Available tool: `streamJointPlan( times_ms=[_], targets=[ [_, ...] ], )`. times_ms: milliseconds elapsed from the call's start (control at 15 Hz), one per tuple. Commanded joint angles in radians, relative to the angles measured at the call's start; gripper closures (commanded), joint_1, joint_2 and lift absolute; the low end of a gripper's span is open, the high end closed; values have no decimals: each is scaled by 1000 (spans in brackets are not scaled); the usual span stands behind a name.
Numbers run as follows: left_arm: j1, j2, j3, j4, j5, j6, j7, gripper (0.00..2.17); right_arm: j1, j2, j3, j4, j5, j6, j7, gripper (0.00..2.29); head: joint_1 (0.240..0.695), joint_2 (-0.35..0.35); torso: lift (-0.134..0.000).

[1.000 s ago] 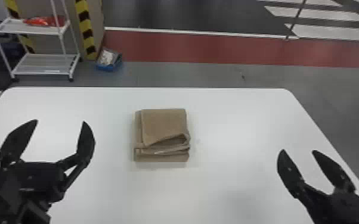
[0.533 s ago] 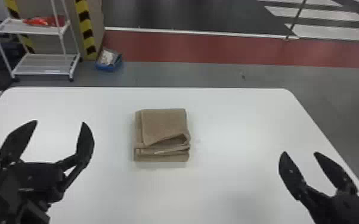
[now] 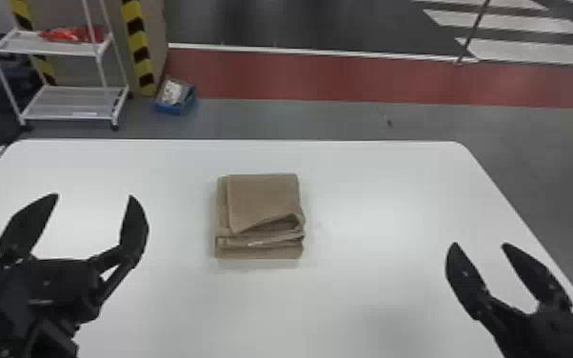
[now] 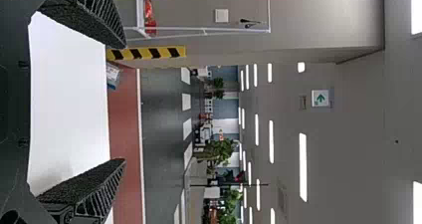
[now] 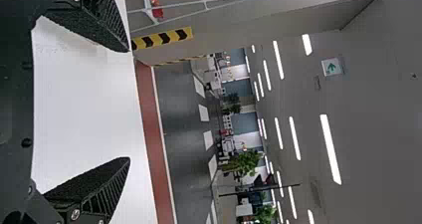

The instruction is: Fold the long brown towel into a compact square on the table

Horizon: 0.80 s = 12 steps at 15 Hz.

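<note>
Right tool (image 3: 480, 244): black, two-fingered, at the desk's near right corner. Arm enters from the bottom right; fingers point forward and lean slightly left, tips well parted, nothing between them. Released.

Left tool (image 3: 93, 195): same pattern, over the near left of the desk. Arm enters low on the left; fingers point forward, spread wide and curving, empty. Released. Its wrist view shows textured finger pads (image 4: 94, 189) facing each other across a gap.

Desk (image 3: 371, 304): white, smooth, rounded far corners.

Towel (image 3: 261, 200): brown, folded to a near-square stack, left of the desk's middle, between the two tools from side to side and farther off than both, touching neither. Top flap sits askew; its near right part is lifted in a small open fold above the lower layers.

Beyond the desk: blue box (image 3: 170, 108) on the floor; white rack (image 3: 69, 113), red item (image 3: 69, 34) on its upper shelf.
</note>
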Motion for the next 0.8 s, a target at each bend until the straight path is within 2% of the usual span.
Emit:
streamJointPlan(
  times_ms=[0, 733],
  targets=[
    [-3, 0, 1, 2, 2, 5, 0, 83, -4, -2, -1, 3, 1, 3, 0, 113, 695, -113, -128],
    [-10, 0, 0, 13, 5, 11, -3, 83, -19, -3, -1, 23, -1, 9, 0, 113, 695, -113, -128]
  ],
)
